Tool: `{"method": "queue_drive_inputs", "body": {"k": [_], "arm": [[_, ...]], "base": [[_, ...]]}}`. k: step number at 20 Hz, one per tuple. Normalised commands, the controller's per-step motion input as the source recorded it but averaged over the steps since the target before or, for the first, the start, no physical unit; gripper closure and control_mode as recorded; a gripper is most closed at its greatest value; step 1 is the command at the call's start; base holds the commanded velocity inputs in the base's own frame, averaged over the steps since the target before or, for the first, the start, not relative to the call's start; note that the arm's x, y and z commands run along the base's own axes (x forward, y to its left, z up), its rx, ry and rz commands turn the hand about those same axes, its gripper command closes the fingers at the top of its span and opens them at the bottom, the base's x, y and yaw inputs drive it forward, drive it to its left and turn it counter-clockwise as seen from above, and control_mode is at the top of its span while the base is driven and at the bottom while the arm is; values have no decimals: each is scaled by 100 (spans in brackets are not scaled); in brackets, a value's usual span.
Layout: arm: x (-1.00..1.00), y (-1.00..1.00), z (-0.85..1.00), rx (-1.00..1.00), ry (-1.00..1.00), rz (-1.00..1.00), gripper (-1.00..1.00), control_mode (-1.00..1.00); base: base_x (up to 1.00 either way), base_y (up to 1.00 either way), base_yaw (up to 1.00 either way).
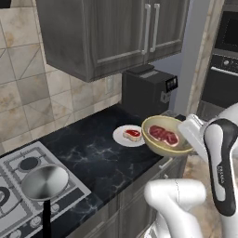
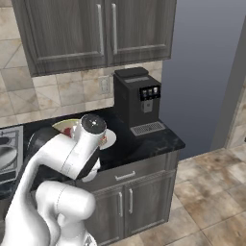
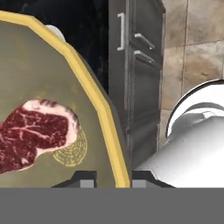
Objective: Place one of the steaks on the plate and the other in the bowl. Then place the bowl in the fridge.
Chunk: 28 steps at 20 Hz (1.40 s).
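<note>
A: How is the arm placed?
B: It bends up from the base and reaches forward to the counter edge. The gripper [image 3: 113,178] sits at the rim of the bowl [image 1: 158,146], one fingertip on each side of the yellow rim, pinching it.

A: Where is the meat?
B: One steak [image 1: 163,135] lies inside the bowl. The bowl looks lifted and tilted, hanging partly past the counter edge. Just behind it, the other steak [image 1: 133,135] rests on the plate [image 1: 122,137], which lies flat on the counter [image 1: 93,153].

A: What else is around?
B: A black coffee machine [image 2: 137,101] stands behind the plate, close to it. Off to the left, well apart, a grey pan [image 1: 44,182] sits on the stove [image 1: 18,186].

A: And the room?
B: The counter is black marble over grey cabinet doors [image 2: 126,202]. Grey wall cabinets [image 1: 116,32] hang above on a tan tiled wall [image 1: 28,93]. A black oven [image 1: 228,60] is at far right, and the floor [image 2: 206,202] is brown tile.
</note>
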Motion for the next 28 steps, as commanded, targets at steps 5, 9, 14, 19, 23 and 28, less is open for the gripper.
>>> {"method": "queue_drive_inputs", "body": {"k": [5,9,14,19,23,28], "arm": [[-31,-14,73,-10,4,-31,100,-100],[0,-27,10,-10,20,-34,100,-100],[0,-20,-16,0,7,-18,100,-100],[0,0,0,0,0,0,100,-100],[0,0,0,0,0,0,100,100],[0,0,0,0,0,0,100,100]], "base": [[0,0,0],[0,0,0],[0,0,0],[0,0,0],[-1,-4,-31],[-1,-4,-82]]}}
